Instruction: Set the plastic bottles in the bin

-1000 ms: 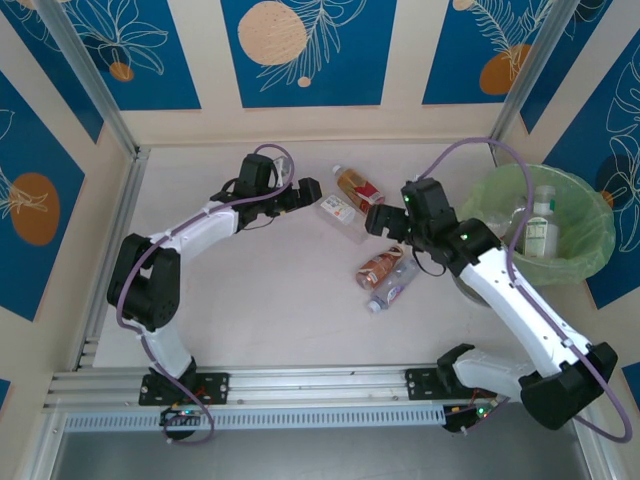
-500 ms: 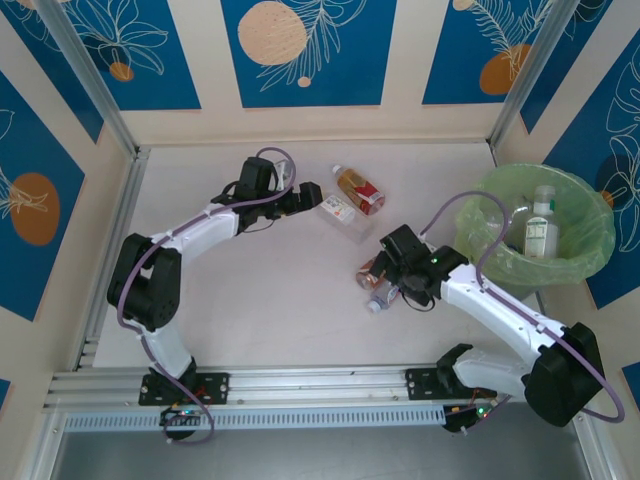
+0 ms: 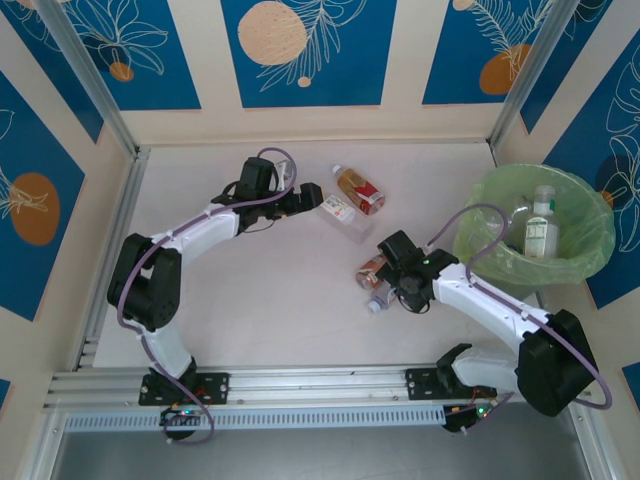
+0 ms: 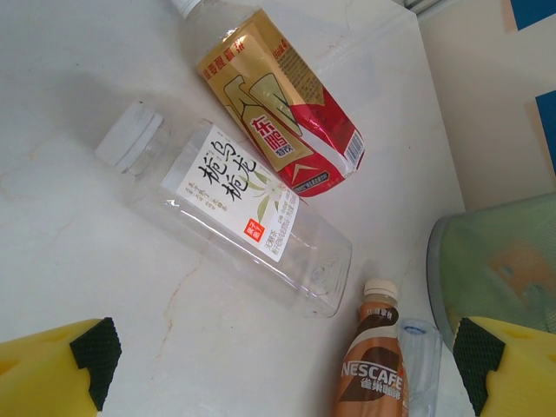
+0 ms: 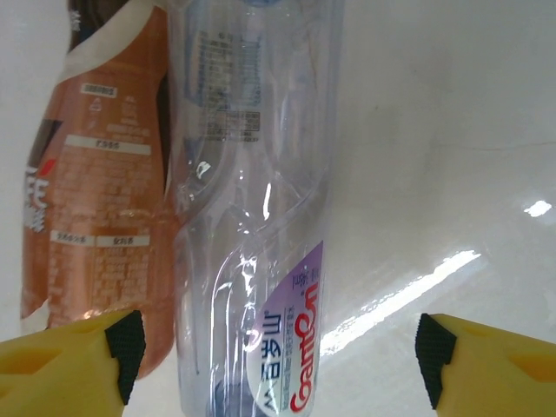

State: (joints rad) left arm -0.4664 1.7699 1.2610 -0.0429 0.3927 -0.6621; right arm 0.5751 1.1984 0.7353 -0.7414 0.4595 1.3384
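Two plastic bottles lie side by side mid-table: a brown-labelled one [image 3: 373,267] [image 5: 100,200] and a clear one with a purple-and-white label [image 3: 386,293] [image 5: 252,217]. My right gripper [image 3: 392,277] [image 5: 274,356] is open low over them, its fingers straddling the clear bottle, the left pad [image 5: 122,343] by the brown one. Farther back lie a red-and-gold bottle [image 3: 358,189] [image 4: 282,104] and a clear white-labelled bottle [image 3: 340,211] [image 4: 230,213]. My left gripper [image 3: 308,192] [image 4: 282,373] hangs open just left of them, holding nothing. The bin [image 3: 592,248] [image 4: 486,261] stands at the right.
Inside the green-lined bin are at least two bottles, one white-labelled [image 3: 541,228]. The right arm's purple cable [image 3: 470,225] loops beside the bin's rim. Walls close the table at the back and sides; bare tabletop [image 3: 270,290] lies in front of the left arm.
My right arm has swung away from the bin side and come down over the brown and clear bottles mid-table. The left arm has barely moved.
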